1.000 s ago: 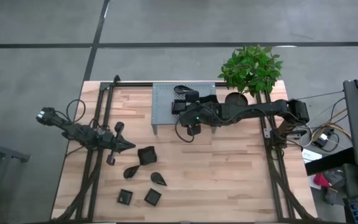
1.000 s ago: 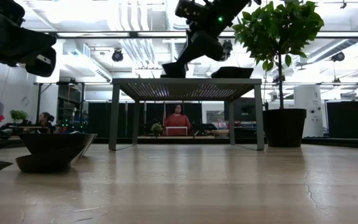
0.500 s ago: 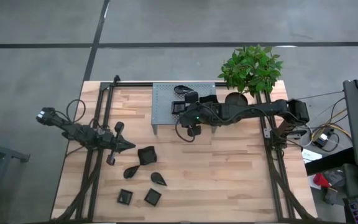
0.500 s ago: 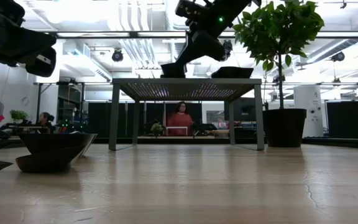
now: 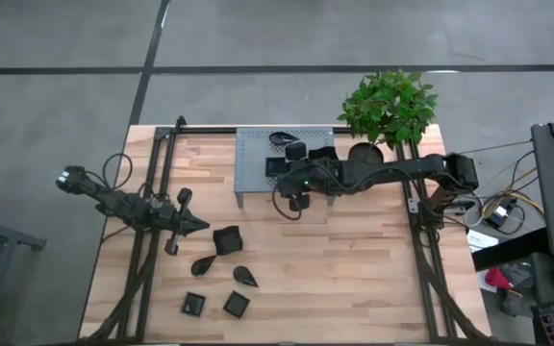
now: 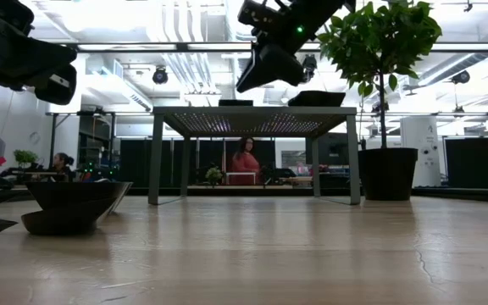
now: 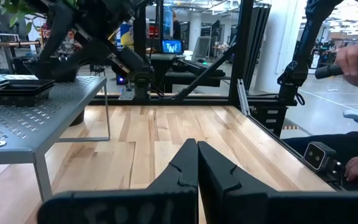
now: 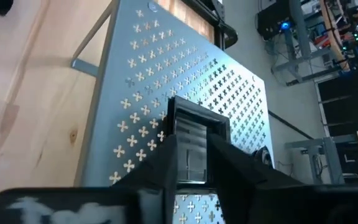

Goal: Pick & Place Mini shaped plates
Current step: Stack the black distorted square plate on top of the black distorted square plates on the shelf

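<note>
Right, right end effector [image 8: 191, 163] sits open just above the square plate [image 8: 194, 140] on the stand [image 8: 166, 74], frame centre. Risk: fingers look close to the rim, hard to tell, so pulling away could drag it. Left end effector [image 7: 197, 163] closed, idle at left; five plates [image 5: 227, 241] wait lower left on the surface [image 5: 354, 269].

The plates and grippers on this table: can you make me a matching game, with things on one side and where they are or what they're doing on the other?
Things:
1. small square plate
2. left gripper
3. right gripper
4. plant pot

Places or states:
A. shut, near the plates lying on the wooden table
B. lying on the grey perforated stand
C. open, lifted above the stand
D. standing on the table next to the stand

Pairs: 1-B, 2-A, 3-C, 4-D
</note>
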